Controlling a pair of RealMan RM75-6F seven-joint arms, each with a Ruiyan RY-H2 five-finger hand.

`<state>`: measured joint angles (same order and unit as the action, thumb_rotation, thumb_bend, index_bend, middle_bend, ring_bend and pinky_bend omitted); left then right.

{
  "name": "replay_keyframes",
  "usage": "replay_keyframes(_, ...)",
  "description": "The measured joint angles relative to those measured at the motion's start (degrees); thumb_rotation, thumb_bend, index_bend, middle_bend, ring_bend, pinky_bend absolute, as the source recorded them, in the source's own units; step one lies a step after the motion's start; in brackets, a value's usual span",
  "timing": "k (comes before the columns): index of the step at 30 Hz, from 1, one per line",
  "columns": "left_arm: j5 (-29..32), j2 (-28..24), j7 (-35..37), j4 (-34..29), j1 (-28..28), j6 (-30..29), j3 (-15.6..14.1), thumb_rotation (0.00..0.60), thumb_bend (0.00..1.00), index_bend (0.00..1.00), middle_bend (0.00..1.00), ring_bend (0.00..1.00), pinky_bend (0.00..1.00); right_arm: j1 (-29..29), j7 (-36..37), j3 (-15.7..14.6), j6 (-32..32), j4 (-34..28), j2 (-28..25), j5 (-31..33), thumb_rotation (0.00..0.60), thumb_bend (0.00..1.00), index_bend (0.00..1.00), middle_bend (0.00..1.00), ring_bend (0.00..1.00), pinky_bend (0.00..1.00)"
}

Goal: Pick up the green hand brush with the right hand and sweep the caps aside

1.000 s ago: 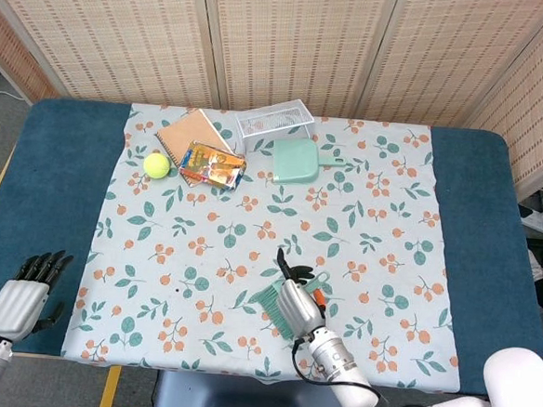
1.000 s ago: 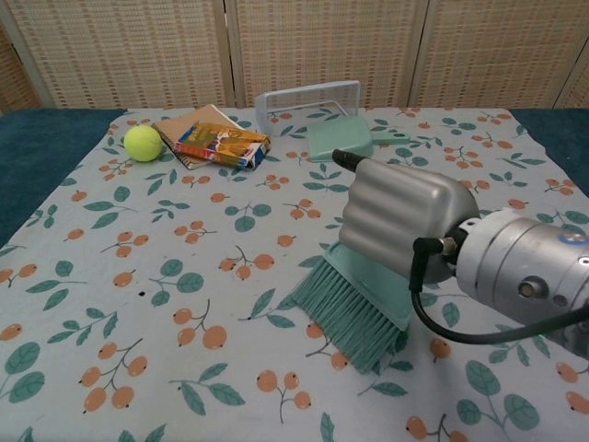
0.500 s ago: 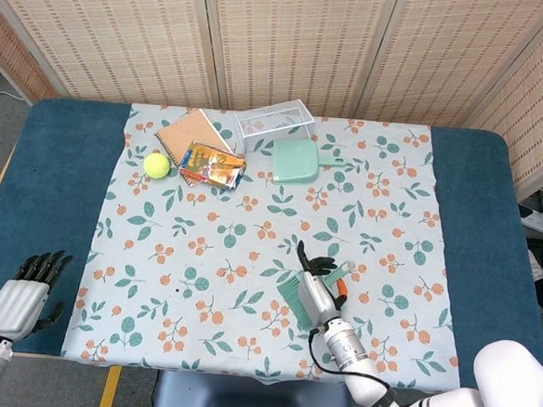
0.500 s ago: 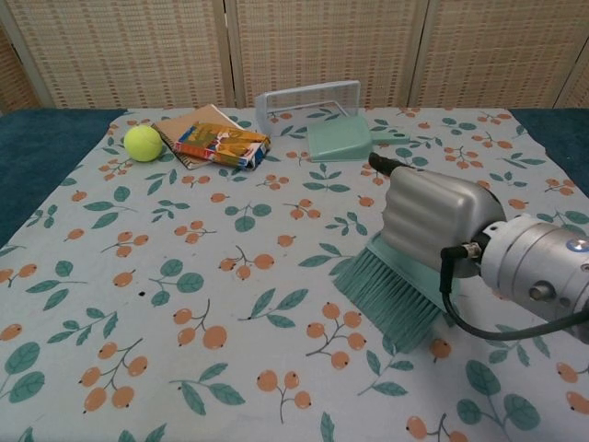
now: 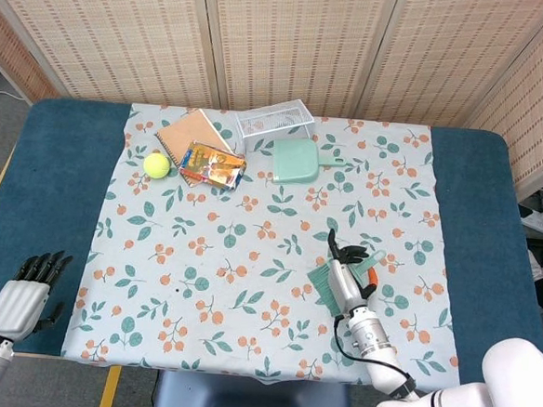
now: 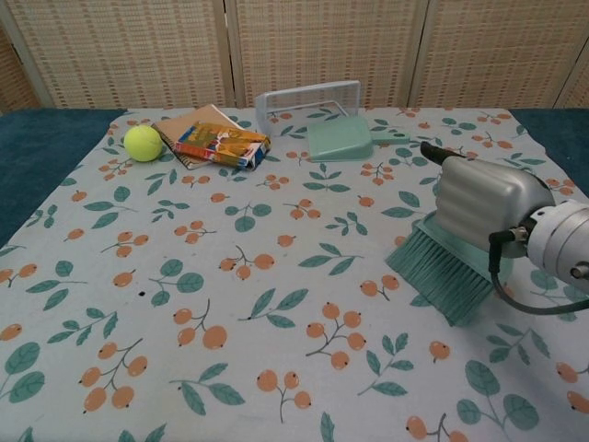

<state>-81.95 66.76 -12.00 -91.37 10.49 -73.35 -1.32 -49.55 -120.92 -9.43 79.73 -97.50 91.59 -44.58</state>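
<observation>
My right hand point(image 5: 345, 277) point(image 6: 483, 204) grips the green hand brush point(image 6: 442, 272) point(image 5: 323, 283) at the front right of the floral cloth point(image 5: 203, 255). The brush's bristles point down and left onto the cloth. No caps can be made out in either view. My left hand point(image 5: 25, 293) hangs off the table's front left corner, fingers apart, holding nothing; the chest view does not show it.
At the back of the cloth lie a green dustpan point(image 5: 298, 160) point(image 6: 342, 140), a white wire basket point(image 5: 274, 122) point(image 6: 308, 101), a notebook point(image 5: 191, 133) with a colourful box point(image 5: 213, 165) point(image 6: 221, 144) on it, and a tennis ball point(image 5: 157, 165) point(image 6: 143, 143). Blue table point(image 5: 49, 179) flanks the cloth.
My right hand has carried the brush rightwards across the cloth, from near the front centre to the front right. The left hand has stayed put.
</observation>
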Motion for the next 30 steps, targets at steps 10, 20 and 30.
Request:
replay_keyframes(10,0.86,0.82,-1.72,0.36,-0.01,0.29,0.05,0.6,0.43,0.0,0.0,0.0,0.08,0.72,4.18,-1.4,-2.04,7.98,-1.19,1.3,0.6,0.54,0.89,0.78,0.43,0.0)
replay_keyframes(20,2.12,1.74,-3.44,0.94,0.11,0.9,0.22,0.6,0.43,0.0,0.0,0.0,0.08,1.49,6.99,-1.68,-3.85,13.53,-2.2,2.47,0.6,0.54,0.89,0.78,0.43,0.0)
replay_keyframes(30,2.71,2.66,-4.87,1.38,0.18,1.34,0.04,0.6,0.43,0.0,0.0,0.0,0.08,3.94,11.78,-2.83,-6.15,20.94,-3.71,2.35,0.6,0.54,0.89,0.78,0.43,0.0)
